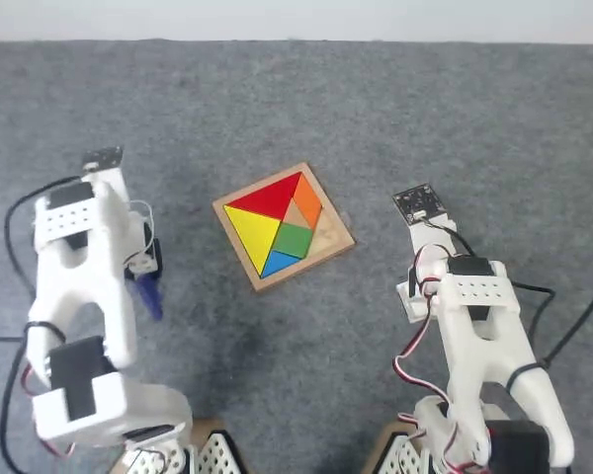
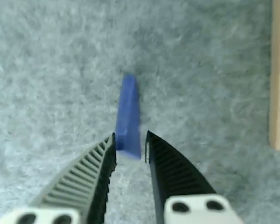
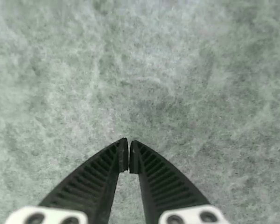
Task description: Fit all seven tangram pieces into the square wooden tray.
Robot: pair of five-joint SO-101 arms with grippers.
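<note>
**Left fingers** (image 2: 110, 148): I am pinching the dark blue piece (image 2: 128, 114) by its two flat faces. It stands on edge, with its narrow end pointing away from my wrist. Held this way, a thin slab can be carried and then tipped down into a slot. I cannot tell whether its lower edge touches the grey desk (image 1: 425, 118). In the high view the piece hangs under my left arm, well apart from the square wooden tray (image 1: 241, 247) and to its left.

**Tray:** the red triangle (image 1: 267, 197), yellow triangle (image 1: 250, 232), orange piece (image 1: 309, 200), green piece (image 1: 295, 240) and light blue piece (image 1: 280, 263) lie flat inside the rim. A pale triangle at the centre and a pale patch at the right corner look unfilled, though either could be a wood-coloured piece. I judge that the piece I hold belongs in one of these.

**Right fingers** (image 3: 125, 156): pressed together on nothing, over bare desk to the tray's right. Parked there, my right arm leaves the tray uncovered.

**Room:** open desk lies between the held piece and the tray. The raised rim is the one edge to clear.
</note>
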